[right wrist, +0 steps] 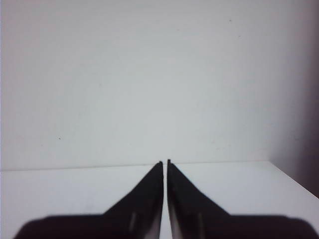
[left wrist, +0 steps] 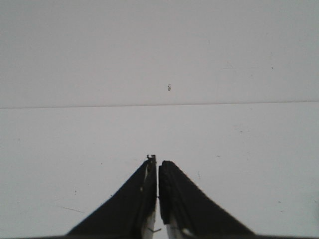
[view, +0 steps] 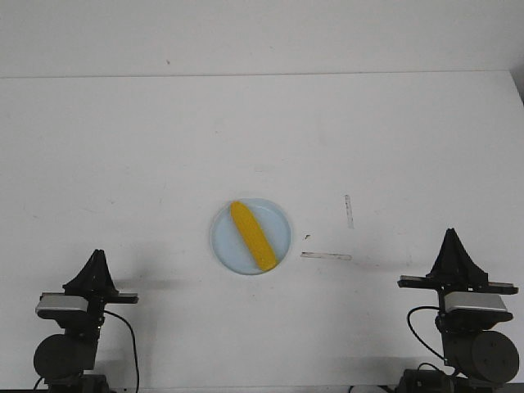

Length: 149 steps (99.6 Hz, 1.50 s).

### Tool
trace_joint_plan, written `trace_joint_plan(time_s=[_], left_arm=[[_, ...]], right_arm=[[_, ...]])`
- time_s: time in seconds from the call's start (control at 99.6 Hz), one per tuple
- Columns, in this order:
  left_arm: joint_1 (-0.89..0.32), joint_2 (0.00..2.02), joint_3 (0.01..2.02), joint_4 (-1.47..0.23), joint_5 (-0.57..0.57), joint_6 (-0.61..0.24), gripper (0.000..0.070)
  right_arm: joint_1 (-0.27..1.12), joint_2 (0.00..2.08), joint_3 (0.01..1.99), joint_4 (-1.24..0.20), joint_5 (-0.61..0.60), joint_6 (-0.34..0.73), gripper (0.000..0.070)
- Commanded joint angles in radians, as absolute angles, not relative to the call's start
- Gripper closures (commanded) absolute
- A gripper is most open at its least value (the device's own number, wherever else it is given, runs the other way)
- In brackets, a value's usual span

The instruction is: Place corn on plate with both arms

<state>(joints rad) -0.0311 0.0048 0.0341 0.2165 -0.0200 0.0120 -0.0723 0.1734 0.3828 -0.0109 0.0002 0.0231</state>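
Observation:
The yellow corn (view: 251, 236) lies diagonally on the pale blue plate (view: 225, 246) in the middle of the white table in the front view. My left gripper (view: 97, 255) is at the near left, well apart from the plate, shut and empty; its black fingers nearly touch in the left wrist view (left wrist: 158, 160). My right gripper (view: 452, 233) is at the near right, also apart from the plate, shut and empty; it shows in the right wrist view (right wrist: 165, 161). Neither wrist view shows the corn or the plate.
Two short strips of tape (view: 326, 256) (view: 349, 210) lie on the table right of the plate. The table's far edge meets a white wall (view: 262, 37). The table's right edge (view: 517, 86) shows at far right.

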Motion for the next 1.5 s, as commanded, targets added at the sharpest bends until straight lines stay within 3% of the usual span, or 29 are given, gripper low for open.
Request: trace_joint_plan(time_s=[0.0,0.321,0.552,0.823,1.064,1.486], left_arm=[[-0.033,0.003,0.013,0.228,-0.018,0.01,0.0699],[-0.033,0.003,0.013,0.229,-0.018,0.01,0.0699],[-0.033,0.003,0.013,0.228,-0.018,0.01,0.0699],[-0.033,0.003,0.013,0.226,-0.018,0.01,0.0699],[-0.033,0.003,0.014,0.226,-0.018,0.01,0.0699],[-0.033,0.003,0.014,0.226,-0.018,0.01,0.0699]], right_arm=[[-0.071,0.171,0.384,-0.001,0.0,0.028,0.0685],[-0.062,0.149,0.365,-0.006,-0.003,0.023,0.0685],[-0.034,-0.004,0.182,0.097,-0.055,0.025,0.0685],[-0.01,0.001,0.01,0.186,-0.105,0.027,0.0685],[0.022,0.001,0.013,0.099,-0.077,0.025,0.0685],[0.033,0.001,0.013,0.112,-0.078,0.025,0.0685]])
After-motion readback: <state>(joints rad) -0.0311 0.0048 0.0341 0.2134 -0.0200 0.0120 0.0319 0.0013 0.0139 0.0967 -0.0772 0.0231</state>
